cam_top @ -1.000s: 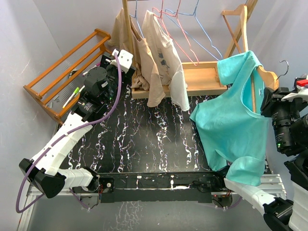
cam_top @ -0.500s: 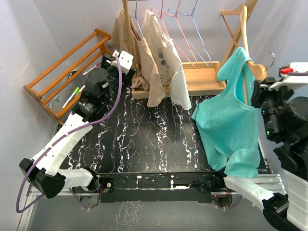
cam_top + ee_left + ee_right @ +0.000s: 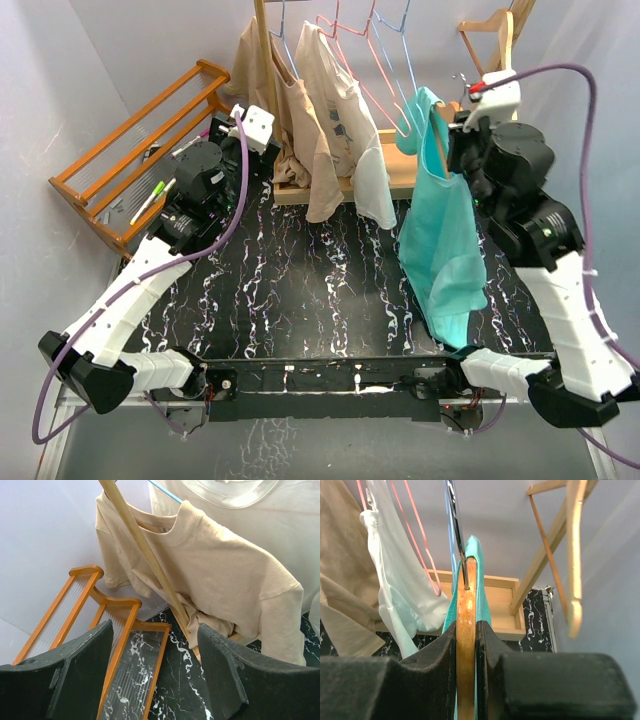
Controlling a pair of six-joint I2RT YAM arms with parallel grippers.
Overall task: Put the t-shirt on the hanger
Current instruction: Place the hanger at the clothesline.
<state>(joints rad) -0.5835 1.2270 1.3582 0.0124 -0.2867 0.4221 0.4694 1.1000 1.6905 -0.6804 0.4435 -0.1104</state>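
Left edge: my left jaws stand open and empty, aimed over the slatted wooden rack [image 3: 123,645] toward the beige shirts [image 3: 215,570], well apart from the work. Centre: the tabletop [image 3: 320,280] lies bare, so the free room is low and central. Right: my right jaws are clamped on the hanger [image 3: 466,605], held edge-on. The t-shirt [image 3: 440,240] is draped over it and hangs long toward the tabletop. Risks, as I judge them: the cloth looks bunched, so a tilt or jerk could slide it off. The metal hook [image 3: 457,535] rides just beside the blue wire hanger and could snag it. Far right is tight, with a spare wooden hanger [image 3: 575,555] near and the wall behind.
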